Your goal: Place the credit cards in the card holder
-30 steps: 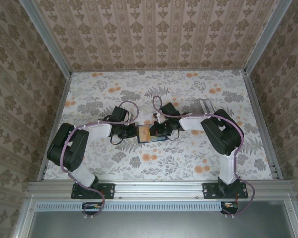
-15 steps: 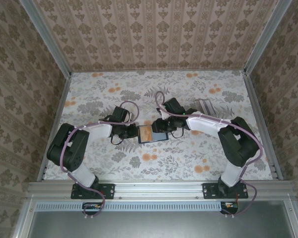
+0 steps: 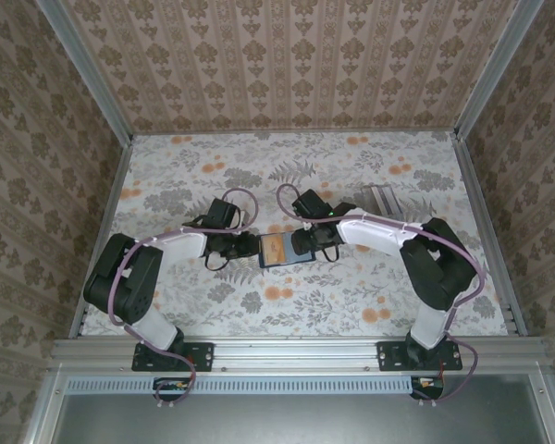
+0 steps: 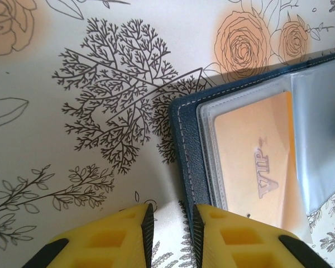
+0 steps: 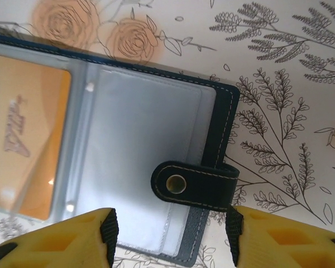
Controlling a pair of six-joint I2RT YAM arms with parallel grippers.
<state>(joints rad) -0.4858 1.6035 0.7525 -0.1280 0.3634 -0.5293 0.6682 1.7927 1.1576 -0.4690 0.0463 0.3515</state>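
Observation:
The card holder (image 3: 284, 251) lies open on the flowered tabletop, navy with clear sleeves. A yellow-orange credit card (image 4: 254, 162) marked VIP sits inside its left sleeve, and it shows too in the right wrist view (image 5: 25, 139). My left gripper (image 4: 170, 234) is at the holder's left edge (image 4: 187, 145), open by a narrow gap with only tablecloth between the fingers. My right gripper (image 5: 170, 231) hovers over the holder's right half, jaws partly open on either side of the snap strap (image 5: 194, 185), holding nothing. In the top view the two grippers (image 3: 250, 246) (image 3: 305, 242) flank the holder.
A pale grey flat item (image 3: 381, 197) lies at the back right of the table. Wallpapered walls and aluminium rails (image 3: 481, 222) enclose the table. Purple cables loop over both arms.
The right gripper went from nearly shut to partly open and the right elbow swung out to the right. The left gripper opened a little. The holder's right side now lies flat and clear.

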